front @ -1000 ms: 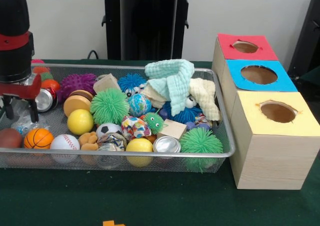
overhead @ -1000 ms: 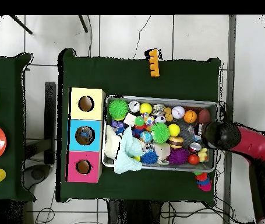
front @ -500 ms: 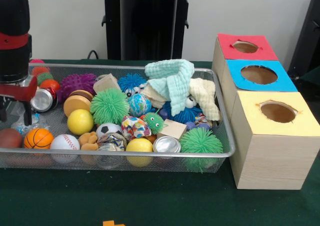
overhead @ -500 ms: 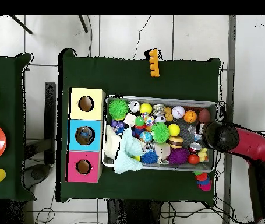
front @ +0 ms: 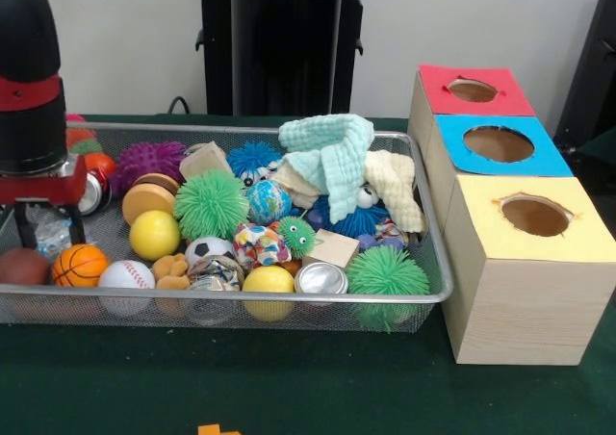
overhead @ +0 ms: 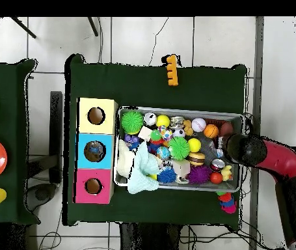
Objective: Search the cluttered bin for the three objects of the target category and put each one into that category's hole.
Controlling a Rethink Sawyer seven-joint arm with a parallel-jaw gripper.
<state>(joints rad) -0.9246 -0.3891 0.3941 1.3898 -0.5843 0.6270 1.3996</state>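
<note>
My gripper [front: 46,231] hangs low in the left end of the wire bin [front: 438,262]. Its fingers [front: 77,225] stand open either side of a crumpled clear plastic piece [front: 48,235]. Just in front of it lie a brown ball [front: 19,265], an orange basketball [front: 77,265] and a baseball [front: 125,273]. A silver can [front: 93,192] lies right behind the fingers. From overhead, the arm's black head [overhead: 244,148] hides the gripper at the bin's right end. Red [front: 472,90], blue [front: 498,143] and yellow [front: 535,216] topped boxes, each with a round hole, stand beside the bin.
The bin is packed: green spiky balls [front: 210,204] [front: 387,271], a purple one [front: 149,161], a yellow ball [front: 154,233], a second can [front: 320,278], wooden blocks [front: 332,247], and a mint cloth [front: 332,151] heaped over a cream one [front: 395,190]. An orange toy [overhead: 172,69] lies on the table outside.
The gripper has come down deeper into the bin's left end and slightly toward the basketball. The brown ball and the basketball have shifted slightly right; the other objects in the bin lie as before.
</note>
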